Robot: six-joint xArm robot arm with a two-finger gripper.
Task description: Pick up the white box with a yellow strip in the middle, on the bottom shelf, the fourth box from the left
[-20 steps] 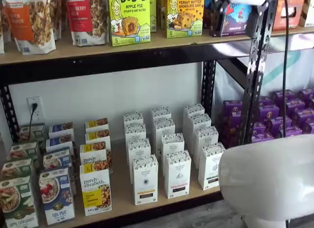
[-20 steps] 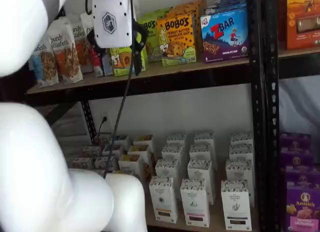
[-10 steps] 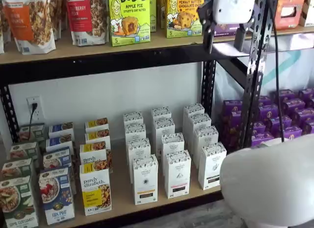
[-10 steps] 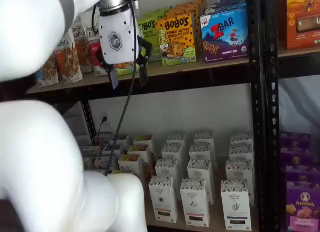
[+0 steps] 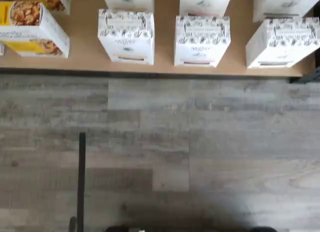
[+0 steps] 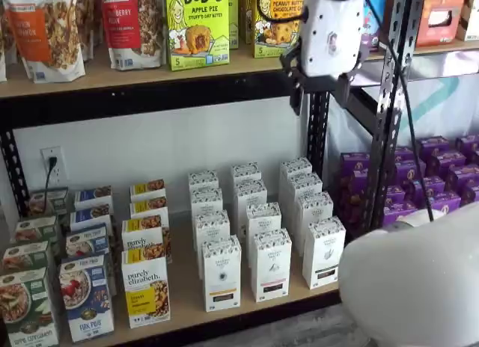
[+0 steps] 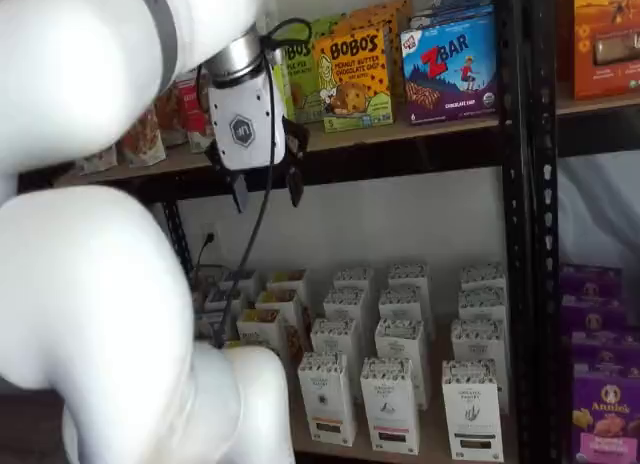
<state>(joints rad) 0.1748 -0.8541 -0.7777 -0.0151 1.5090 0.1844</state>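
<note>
The pincer [image 6: 318, 99], fingers apart and empty, hangs upper right; it should drop squarely over the front white box [image 6: 222, 273] lower center.

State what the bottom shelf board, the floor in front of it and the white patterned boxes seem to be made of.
Shelf board: plain matte tan board, perhaps wood composite, no clear grain.
Floor: grey wood-look planks with visible seams, possibly vinyl or laminate.
White patterned boxes: printed matte cardboard, judging by crisp folded edges.
</note>
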